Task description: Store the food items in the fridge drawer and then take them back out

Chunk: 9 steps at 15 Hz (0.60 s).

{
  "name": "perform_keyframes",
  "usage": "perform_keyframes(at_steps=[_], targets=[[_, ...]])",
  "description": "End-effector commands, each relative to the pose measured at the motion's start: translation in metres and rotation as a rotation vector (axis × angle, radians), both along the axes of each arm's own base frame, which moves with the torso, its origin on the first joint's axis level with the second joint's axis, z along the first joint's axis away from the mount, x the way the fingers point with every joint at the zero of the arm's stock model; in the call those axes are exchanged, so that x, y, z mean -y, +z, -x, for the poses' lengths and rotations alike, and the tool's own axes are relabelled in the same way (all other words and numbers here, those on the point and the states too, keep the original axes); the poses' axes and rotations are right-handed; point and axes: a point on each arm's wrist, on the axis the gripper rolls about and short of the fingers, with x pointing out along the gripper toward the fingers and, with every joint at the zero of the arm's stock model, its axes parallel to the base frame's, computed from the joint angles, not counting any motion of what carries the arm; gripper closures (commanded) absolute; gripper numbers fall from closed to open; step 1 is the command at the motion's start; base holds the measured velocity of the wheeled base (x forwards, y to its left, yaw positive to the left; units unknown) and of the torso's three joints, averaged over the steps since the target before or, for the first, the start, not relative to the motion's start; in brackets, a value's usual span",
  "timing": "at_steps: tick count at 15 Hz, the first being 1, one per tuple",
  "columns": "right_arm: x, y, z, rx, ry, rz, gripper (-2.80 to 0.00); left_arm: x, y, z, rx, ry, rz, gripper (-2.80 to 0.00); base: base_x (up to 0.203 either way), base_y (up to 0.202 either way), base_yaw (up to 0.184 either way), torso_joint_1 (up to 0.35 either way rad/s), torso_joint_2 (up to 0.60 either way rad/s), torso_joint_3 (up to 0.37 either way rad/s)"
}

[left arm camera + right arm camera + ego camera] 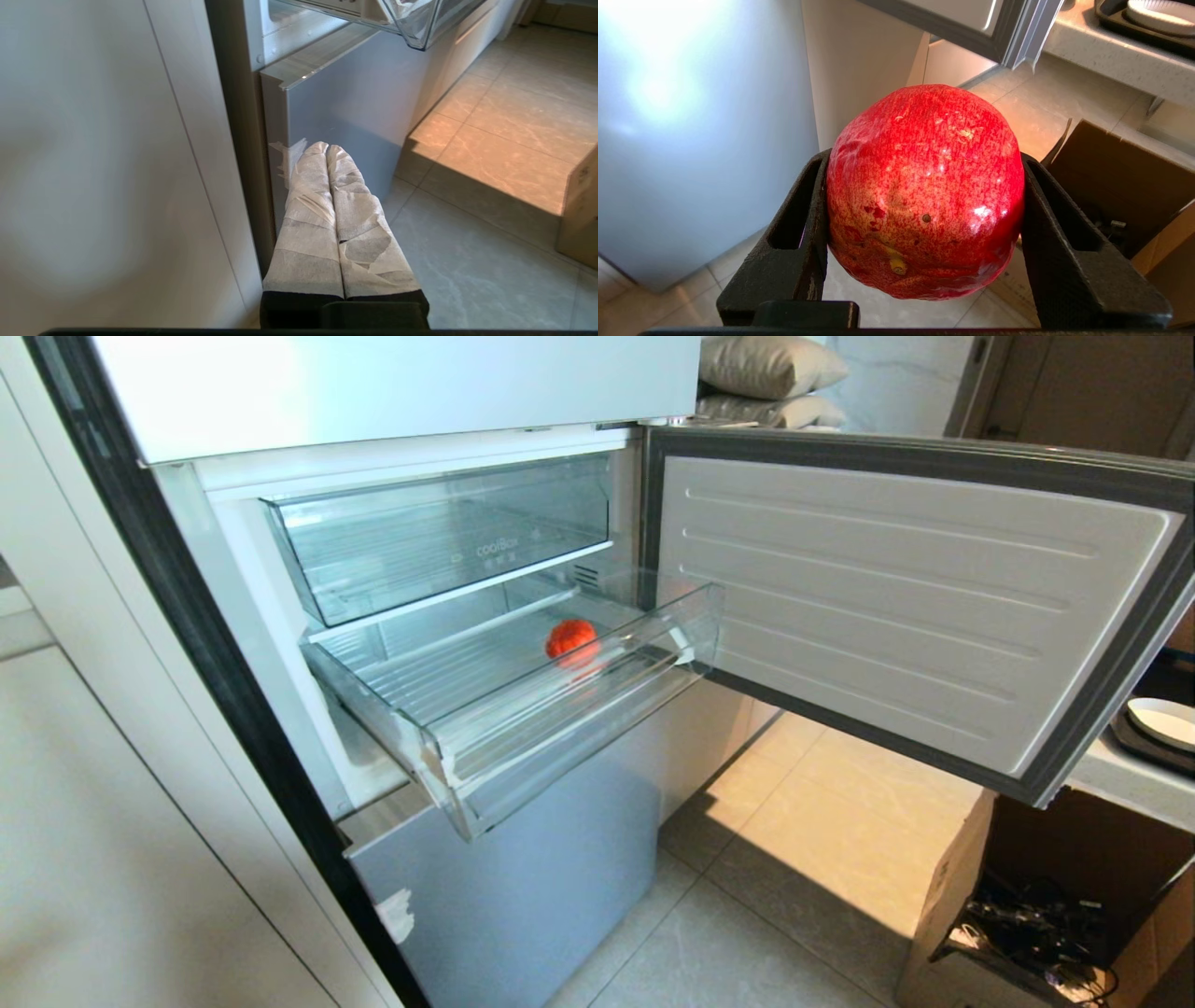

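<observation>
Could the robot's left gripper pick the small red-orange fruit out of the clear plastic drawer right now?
Probably not yet: the left gripper sits shut, low beside the pale-blue fridge panel, below the clear plastic drawer. The small red-orange fruit lies uncovered inside.

A clear bin with faint lettering (439,537) sits at about 11 o'clock in the head view, inside the fridge, whose open door (915,597) swings out toward 3 o'clock with its ribbed white liner facing forward. At 12 o'clock grey cushions (770,378) are stacked behind the fridge top, and a glossy pale-blue lower panel (523,887) fills 6 o'clock beside the tiled floor (794,896). A cardboard box of dark cables (1036,896) stands at 4 o'clock, below a counter carrying a white dish (1162,721).
</observation>
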Motion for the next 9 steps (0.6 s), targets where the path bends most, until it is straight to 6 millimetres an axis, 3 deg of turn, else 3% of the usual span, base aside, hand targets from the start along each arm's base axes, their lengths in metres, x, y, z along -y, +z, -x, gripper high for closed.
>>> perform_keyframes(at_steps=[1,4,6,9], targets=[[0.001,0.027,-0.021,-0.113,-0.076,-0.064,0.00,0.000,0.000,0.000,0.000,0.000,0.000,0.00,0.000,0.000,0.000,0.000,0.00,0.000],[0.012,0.065,-0.064,-0.209,-0.333,-0.176,0.00,0.000,0.000,0.000,0.000,0.000,0.000,0.00,0.000,0.000,0.000,0.000,0.00,0.000],[0.036,0.083,-0.091,-0.242,-0.500,-0.248,0.00,0.000,0.000,0.000,0.000,0.000,0.000,0.00,0.000,0.000,0.000,0.000,0.00,0.000],[0.078,0.097,-0.134,-0.269,-0.564,-0.309,0.00,0.000,0.000,0.000,0.000,0.000,0.000,0.00,0.000,0.000,0.000,0.000,0.00,0.000]])
